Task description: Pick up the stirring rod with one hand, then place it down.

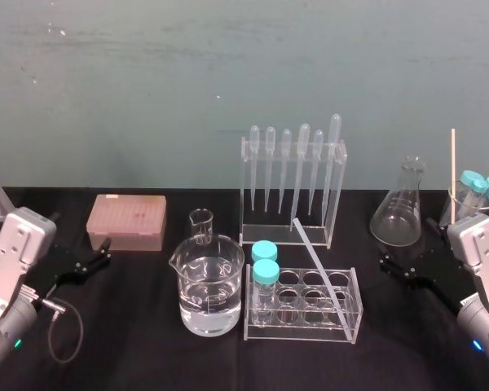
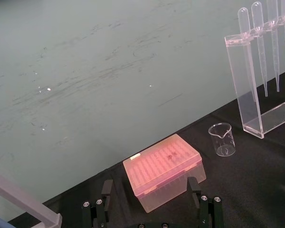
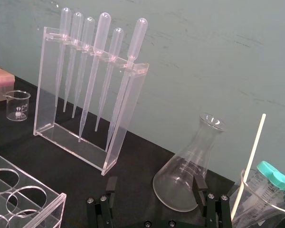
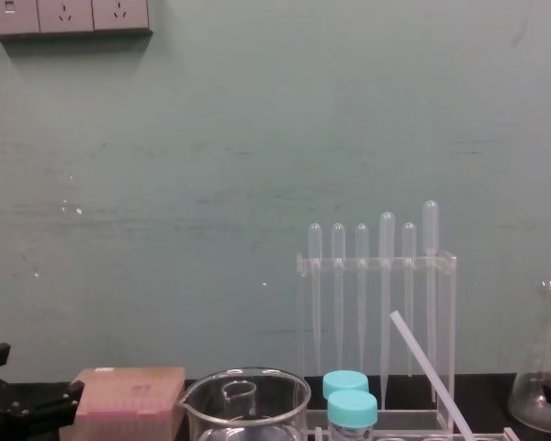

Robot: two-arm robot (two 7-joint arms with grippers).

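Stirring rod (image 1: 319, 273) is leaning across the test-tube rack (image 1: 293, 334) on the bench (image 1: 147, 342). Right gripper (image 3: 155, 183), jaws spread, is hovering beside the Erlenmeyer flask (image 1: 399, 216); left gripper (image 2: 151, 187), also spread, is sitting parked. Pinching mid-rod and lifting gently looks best.

— Spotted the stirring rod (image 1: 322, 273)?
— Yes. Thin, straight, translucent whitish, even in thickness all along. Leaned tilted across the tube rack (image 1: 297, 334) near the centre: lower end down at the rack's near right corner, upper end raised toward the far left, close before the pipette stand (image 1: 339, 195).
— Gripped?
— No, touched by nothing. Left gripper (image 1: 106, 251) sat low at the left, black fingers spread. Right gripper (image 1: 407, 244) sat low at the right, fingers likewise apart. Both well apart from the rod.
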